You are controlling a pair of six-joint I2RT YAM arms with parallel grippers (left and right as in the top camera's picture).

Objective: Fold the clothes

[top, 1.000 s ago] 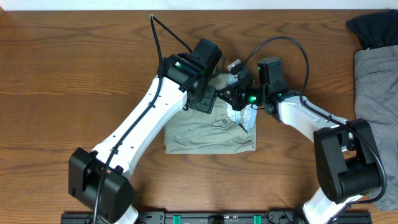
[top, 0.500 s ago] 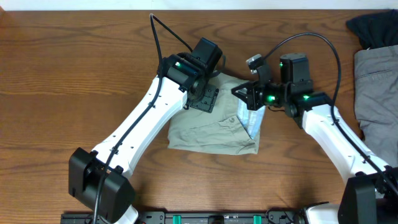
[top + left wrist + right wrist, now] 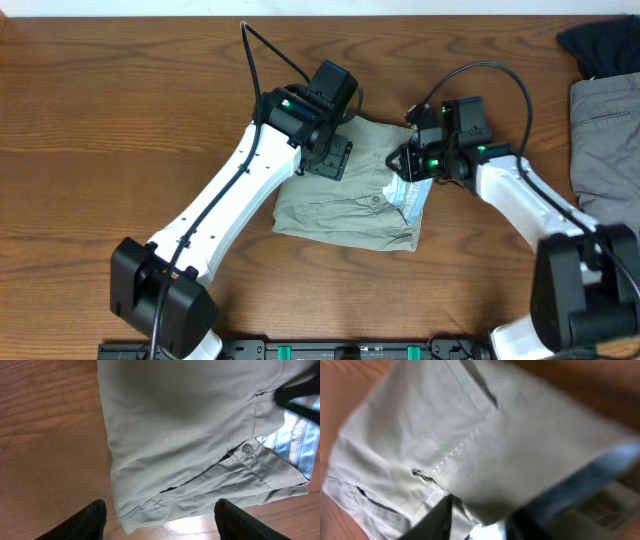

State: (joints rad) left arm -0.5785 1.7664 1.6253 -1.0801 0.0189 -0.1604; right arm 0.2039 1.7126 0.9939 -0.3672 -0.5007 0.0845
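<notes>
Table lies open left of the shorts and in front. Left arm and right arm crowd over them; grey garment far right.

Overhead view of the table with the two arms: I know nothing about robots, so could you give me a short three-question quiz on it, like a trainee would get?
1. Multiple choice: what colour are the shorts lying between the two arms? A grey, B khaki-green, C black.
2. True or false: the left fingers are clamped shut on the shorts.
3. Short answer: which arm's fingers are at the edge where the pale striped lining shows?
Key: 1 B. 2 False: they stand open over the cloth. 3 The right fingers.
</notes>
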